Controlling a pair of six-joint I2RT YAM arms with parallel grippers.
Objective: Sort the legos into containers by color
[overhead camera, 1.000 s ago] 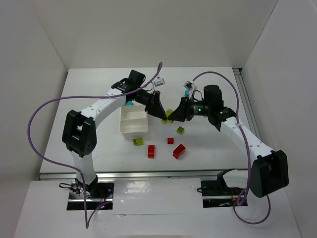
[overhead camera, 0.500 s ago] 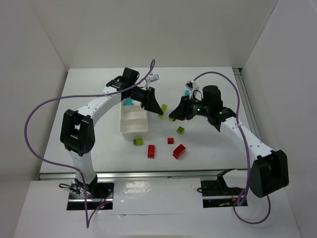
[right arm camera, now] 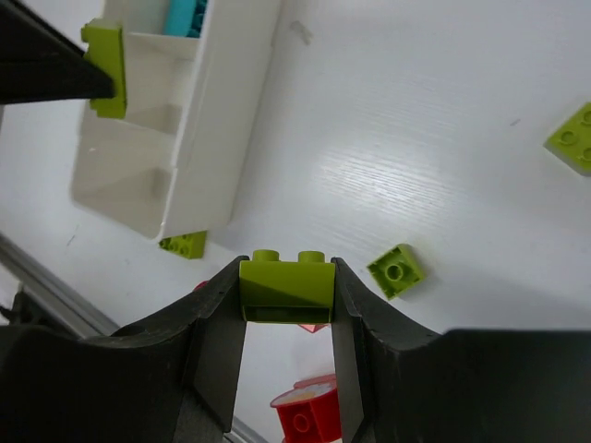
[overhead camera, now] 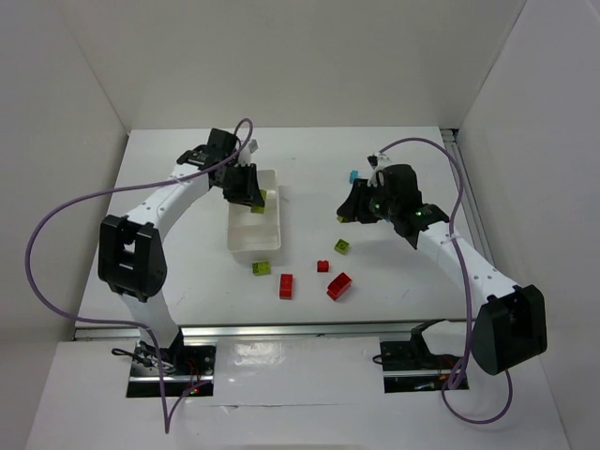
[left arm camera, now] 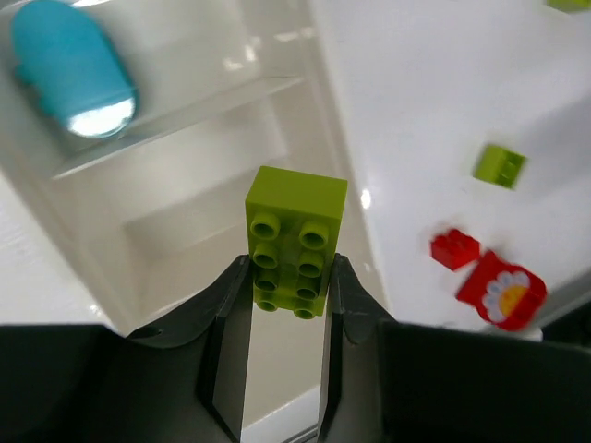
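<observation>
My left gripper (overhead camera: 253,197) is shut on a yellow-green brick (left arm camera: 295,238) and holds it above the middle compartment of the white tray (overhead camera: 255,240). A cyan piece (left arm camera: 74,69) lies in the tray's far compartment. My right gripper (overhead camera: 348,210) is shut on another yellow-green brick (right arm camera: 286,281) and holds it above the table, right of the tray (right arm camera: 222,120). Loose on the table are two yellow-green bricks (overhead camera: 343,247) (overhead camera: 262,268), three red bricks (overhead camera: 286,286) (overhead camera: 322,265) (overhead camera: 338,286) and a cyan brick (overhead camera: 353,175).
The right wrist view shows another yellow-green brick (right arm camera: 572,138) on the table at its right edge. White walls stand along the left, back and right of the table. Purple cables loop over both arms.
My left gripper has carried its yellow-green brick left, from right of the tray to above it. My right gripper has drawn back to the right with its yellow-green brick.
</observation>
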